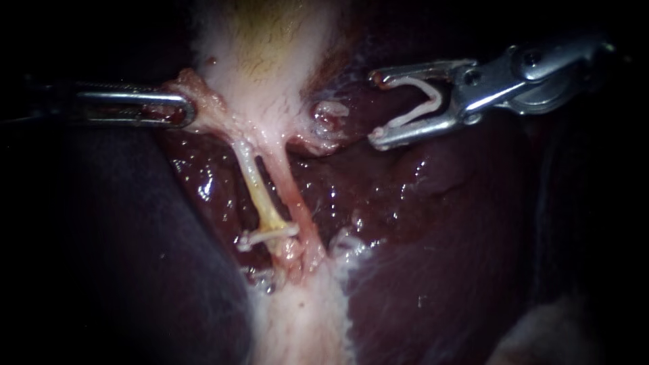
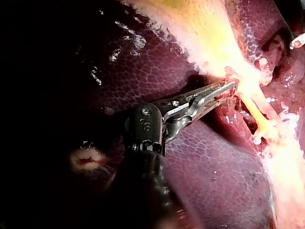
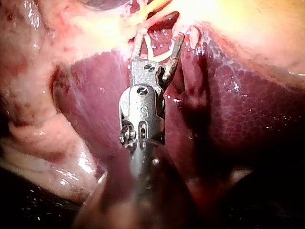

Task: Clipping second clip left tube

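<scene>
Bright centre, dark edges, wet glints

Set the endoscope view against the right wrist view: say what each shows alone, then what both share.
Endoscope only: the left tube with a placed clip across it, the right tube beside it, and the left instrument, jaws shut on gallbladder tissue. Right wrist only: a pale, wet fold of tissue beside the right instrument's shaft. Both: the right instrument, its jaws holding a loaded clip, over the dark liver.

Liver wet and glossy — gallbladder paler, duller; right tool polished metal, its clip matt white plastic.
</scene>
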`<act>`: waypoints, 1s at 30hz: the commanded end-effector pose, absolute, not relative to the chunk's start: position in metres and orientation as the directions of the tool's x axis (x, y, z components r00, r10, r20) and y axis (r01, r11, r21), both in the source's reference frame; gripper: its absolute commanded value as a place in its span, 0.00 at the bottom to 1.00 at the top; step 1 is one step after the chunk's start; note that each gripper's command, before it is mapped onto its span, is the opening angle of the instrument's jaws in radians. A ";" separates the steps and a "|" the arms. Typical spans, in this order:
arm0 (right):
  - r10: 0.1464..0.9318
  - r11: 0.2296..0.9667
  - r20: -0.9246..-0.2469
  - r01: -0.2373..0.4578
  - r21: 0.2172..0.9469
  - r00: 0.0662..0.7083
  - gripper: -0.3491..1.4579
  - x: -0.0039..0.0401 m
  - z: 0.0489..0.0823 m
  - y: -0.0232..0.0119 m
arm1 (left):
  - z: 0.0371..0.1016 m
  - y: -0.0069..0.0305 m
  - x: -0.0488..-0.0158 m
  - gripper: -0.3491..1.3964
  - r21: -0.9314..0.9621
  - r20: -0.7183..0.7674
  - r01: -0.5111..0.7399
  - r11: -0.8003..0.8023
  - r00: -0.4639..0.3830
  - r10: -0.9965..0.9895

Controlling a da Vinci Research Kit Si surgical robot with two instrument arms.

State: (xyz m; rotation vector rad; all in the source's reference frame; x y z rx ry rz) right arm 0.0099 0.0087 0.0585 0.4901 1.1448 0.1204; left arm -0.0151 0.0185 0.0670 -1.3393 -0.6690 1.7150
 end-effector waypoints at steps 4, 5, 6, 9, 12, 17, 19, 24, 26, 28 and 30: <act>0.393 0.855 -0.817 0.158 0.493 0.422 0.46 0.0118 0.0595 0.0064 | 0.0671 0.0186 -0.0151 0.00 -0.812 -0.507 -0.289 -0.506 -0.078 0.858; 0.396 0.852 -0.815 0.162 0.498 0.422 0.46 0.0121 0.0596 0.0061 | 0.0671 0.0186 -0.0151 0.00 -0.812 -0.507 -0.289 -0.506 -0.078 0.858; 0.410 0.842 -0.806 0.163 0.515 0.426 0.46 0.0129 0.0600 0.0053 | 0.0671 0.0186 -0.0151 0.00 -0.812 -0.507 -0.289 -0.506 -0.078 0.858; 0.437 0.820 -0.788 0.168 0.547 0.433 0.46 0.0143 0.0606 0.0039 | 0.0671 0.0186 -0.0151 0.00 -0.812 -0.507 -0.289 -0.506 -0.078 0.858; 0.467 0.796 -0.767 0.168 0.581 0.439 0.46 0.0156 0.0611 0.0027 | 0.0671 0.0186 -0.0151 0.00 -0.812 -0.507 -0.289 -0.506 -0.078 0.858; 0.490 0.772 -0.748 0.177 0.611 0.446 0.46 0.0174 0.0619 0.0011 | 0.0671 0.0186 -0.0151 0.00 -0.812 -0.507 -0.289 -0.506 -0.078 0.858; 0.493 0.766 -0.746 0.182 0.616 0.448 0.46 0.0179 0.0622 0.0007 | 0.0671 0.0186 -0.0151 0.00 -0.812 -0.507 -0.289 -0.506 -0.078 0.858; 0.503 0.752 -0.731 0.184 0.633 0.460 0.46 0.0190 0.0635 -0.0005 | 0.0671 0.0186 -0.0151 0.00 -0.812 -0.507 -0.289 -0.506 -0.078 0.858; 0.502 0.750 -0.728 0.184 0.636 0.467 0.46 0.0193 0.0640 -0.0008 | 0.0671 0.0186 -0.0151 0.00 -0.812 -0.507 -0.290 -0.506 -0.078 0.858; 0.506 0.745 -0.720 0.180 0.643 0.475 0.46 0.0195 0.0646 -0.0012 | 0.0671 0.0185 -0.0151 0.00 -0.812 -0.507 -0.290 -0.506 -0.078 0.858; 0.511 0.740 -0.713 0.177 0.649 0.480 0.46 0.0196 0.0654 -0.0014 | 0.0670 0.0185 -0.0151 0.00 -0.812 -0.507 -0.290 -0.506 -0.077 0.858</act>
